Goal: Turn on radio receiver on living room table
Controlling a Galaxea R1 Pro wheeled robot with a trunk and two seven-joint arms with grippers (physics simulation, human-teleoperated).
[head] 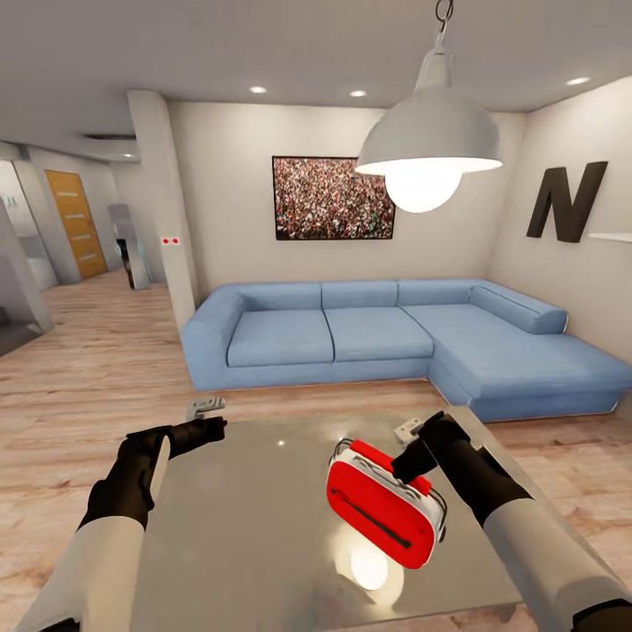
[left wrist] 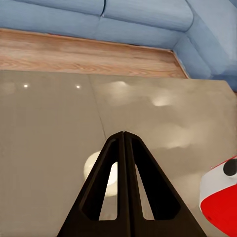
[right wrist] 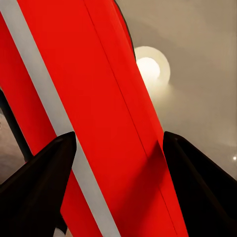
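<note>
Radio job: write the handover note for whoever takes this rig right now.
Left claw: shut, empty, over the table, apart from the radio.
Right claw: open, fingers either side of the radio; contact can't be confirmed.
Radio: on the table's right half, tilted, in front of the sofa.
Done: rig at the table, right claw on target.
Left: switch it on; nothing shows whether it is on yet.

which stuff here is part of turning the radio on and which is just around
Job:
radio receiver
table it lies on
right end effector, open around the radio
left end effector, shut above the table

Around:
blue sofa
pendant lamp
crowd picture
black N
</note>
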